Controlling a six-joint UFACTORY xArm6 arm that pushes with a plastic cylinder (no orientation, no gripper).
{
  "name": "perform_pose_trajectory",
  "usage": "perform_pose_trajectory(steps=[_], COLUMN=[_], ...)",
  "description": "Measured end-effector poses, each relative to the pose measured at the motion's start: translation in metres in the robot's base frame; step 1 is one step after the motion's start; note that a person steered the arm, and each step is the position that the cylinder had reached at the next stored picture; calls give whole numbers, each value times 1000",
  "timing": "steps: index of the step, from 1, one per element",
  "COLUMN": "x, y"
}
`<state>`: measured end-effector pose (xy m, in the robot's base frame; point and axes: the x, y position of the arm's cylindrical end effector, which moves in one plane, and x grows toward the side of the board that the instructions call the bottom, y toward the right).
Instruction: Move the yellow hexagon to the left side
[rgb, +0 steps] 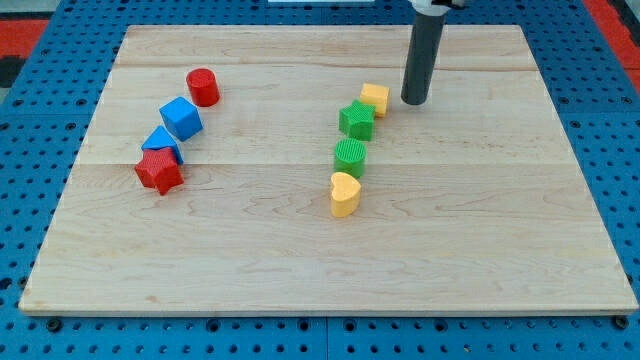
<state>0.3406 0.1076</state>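
The yellow hexagon (376, 98) sits right of the board's centre, toward the view's top, touching the green star (357, 119) at its lower left. My tip (415, 101) stands just to the hexagon's right, a small gap away from it. Below the star lie a green cylinder (350, 157) and a yellow heart (344, 194), in a rough line running down the view.
On the view's left a red cylinder (203, 87), a blue cube (181, 118), a second blue block (161, 142) and a red star (159, 171) form a diagonal line. The wooden board (480, 240) rests on a blue pegboard.
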Motion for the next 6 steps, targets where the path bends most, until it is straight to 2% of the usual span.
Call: perform_pose_trajectory(steps=[1, 2, 3, 4, 6], x=[-45, -46, -49, -13, -7], y=[-40, -75, -17, 36, -104])
